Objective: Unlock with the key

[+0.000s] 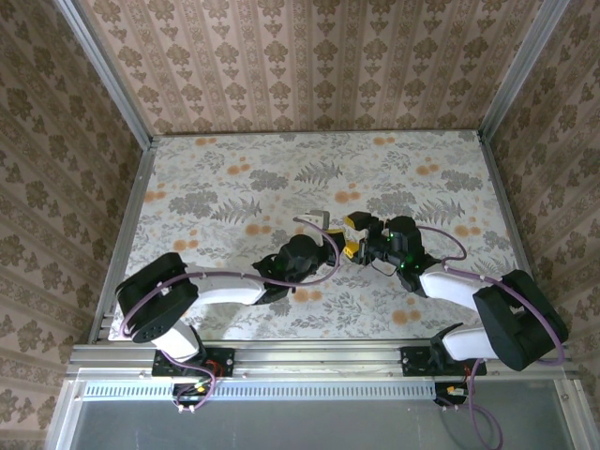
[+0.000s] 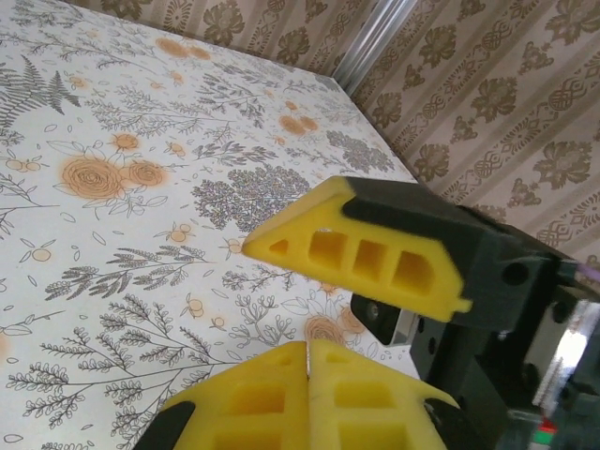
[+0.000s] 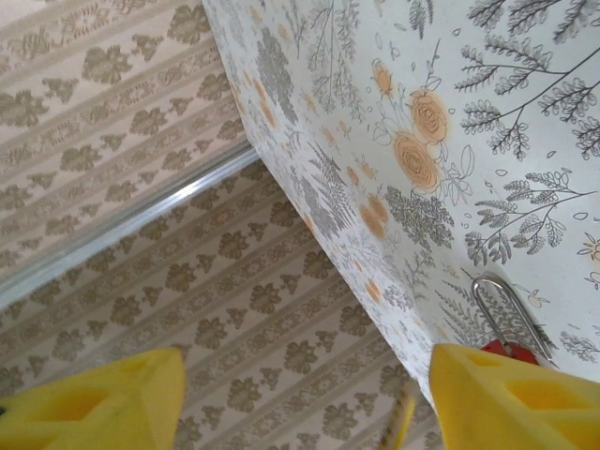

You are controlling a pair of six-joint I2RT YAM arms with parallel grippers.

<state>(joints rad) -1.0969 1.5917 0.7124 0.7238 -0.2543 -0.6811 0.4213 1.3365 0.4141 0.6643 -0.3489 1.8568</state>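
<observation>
- My left hand (image 2: 307,361) is fully shut. In its wrist view the two yellow pads (image 2: 253,403) press flat against each other.
- At the seam between these pads I see only a thin line, and I cannot tell if something is pinched there.
- My right hand (image 3: 307,367) stands wide. In its wrist view one yellow finger (image 3: 94,403) is at the left edge and the other at the right edge, with a big gap between them and nothing in it.
- In the top view the two hands meet near the middle of the desk (image 1: 234,178), tip against tip, left hand on the left and right hand on the right.
- In my left wrist view one finger of the right hand hangs just above my shut pads, apart from them.
- A silver loop (image 3: 502,314) is up in the air, just beside the right-side finger of my right hand. A red piece (image 3: 511,350) sits at its end, partly hidden by that finger. I cannot tell if the finger touches it, or if this is the lock or the key ring.
- In the top view a pale piece (image 1: 316,220) shows on the far side of my left hand, as part of that hand.
</observation>
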